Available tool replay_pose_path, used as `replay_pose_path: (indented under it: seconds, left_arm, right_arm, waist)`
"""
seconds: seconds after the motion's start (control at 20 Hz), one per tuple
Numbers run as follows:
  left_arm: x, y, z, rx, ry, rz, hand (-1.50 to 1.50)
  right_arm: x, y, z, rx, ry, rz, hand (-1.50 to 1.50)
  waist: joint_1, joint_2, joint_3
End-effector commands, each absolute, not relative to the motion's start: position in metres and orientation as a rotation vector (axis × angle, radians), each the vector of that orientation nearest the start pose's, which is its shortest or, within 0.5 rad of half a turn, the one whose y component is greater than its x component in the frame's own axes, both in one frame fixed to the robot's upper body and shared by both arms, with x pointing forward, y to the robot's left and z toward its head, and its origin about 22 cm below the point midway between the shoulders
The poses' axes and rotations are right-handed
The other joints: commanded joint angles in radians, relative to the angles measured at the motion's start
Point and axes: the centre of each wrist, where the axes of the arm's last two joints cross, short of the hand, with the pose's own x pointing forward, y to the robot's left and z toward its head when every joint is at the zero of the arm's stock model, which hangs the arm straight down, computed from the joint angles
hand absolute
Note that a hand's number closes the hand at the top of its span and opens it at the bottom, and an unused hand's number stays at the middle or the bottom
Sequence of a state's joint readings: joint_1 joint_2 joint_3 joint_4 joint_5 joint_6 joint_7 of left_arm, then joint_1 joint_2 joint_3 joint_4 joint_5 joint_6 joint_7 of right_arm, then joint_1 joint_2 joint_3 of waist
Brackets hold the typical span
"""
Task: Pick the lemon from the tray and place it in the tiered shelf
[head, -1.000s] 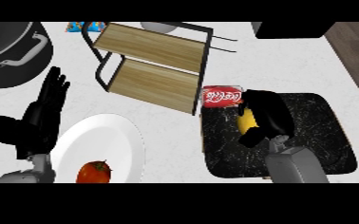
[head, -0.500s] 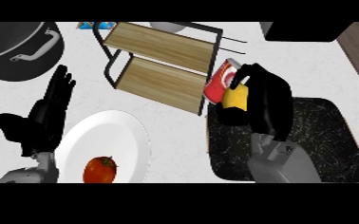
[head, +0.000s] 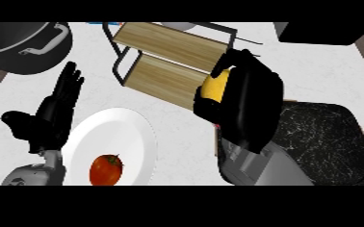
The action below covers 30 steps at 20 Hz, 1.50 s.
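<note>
Lemon (head: 215, 87) nearer shelf (head: 169, 49), within right robot hand (head: 249, 107)

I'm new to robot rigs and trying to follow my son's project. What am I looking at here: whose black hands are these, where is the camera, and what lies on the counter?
The camera sits in the robot's head and looks steeply down at a kitchen counter. Both black hands are the robot's own, and its grey forearms come in from the bottom edge. The right hand has its fingers curled round a yellow lemon and holds it at the right end of a two-tier wooden shelf. The dark tray lies at the right, partly behind that arm. The left hand is open, resting at the left. Next to it is a white plate with a tomato on it. A black pot stands at the top left.
</note>
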<state>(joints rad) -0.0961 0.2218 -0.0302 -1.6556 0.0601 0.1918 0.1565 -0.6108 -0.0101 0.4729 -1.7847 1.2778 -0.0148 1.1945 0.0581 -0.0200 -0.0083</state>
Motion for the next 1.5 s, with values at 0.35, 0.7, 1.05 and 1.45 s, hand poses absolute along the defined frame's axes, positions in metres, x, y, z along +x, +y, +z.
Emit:
replay_pose_path:
  seconds: [0.35, 0.7, 1.05, 1.45]
  left_arm:
    - [0.268, 0.255, 0.055, 0.197, -1.621, -0.021, 0.0]
    - [0.272, 0.24, 0.052, 0.181, -1.63, -0.031, 0.0]
    - [0.277, 0.242, 0.062, 0.186, -1.635, -0.005, 0.0]
    - [0.275, 0.246, 0.055, 0.194, -1.636, -0.038, 0.0]
  right_arm:
    - [0.288, -0.033, 0.199, -1.271, -1.316, 0.113, 1.5]
    - [0.311, -0.022, 0.193, -1.309, -1.33, 0.083, 1.5]
    - [0.332, -0.014, 0.192, -1.313, -1.308, 0.099, 1.5]
    - [0.354, -0.036, 0.173, -1.17, -1.295, -0.048, -1.5]
  waist:
    - [0.019, 0.022, 0.005]
    - [0.021, 0.03, 0.006]
    - [0.021, 0.03, 0.007]
    - [0.032, 0.04, 0.008]
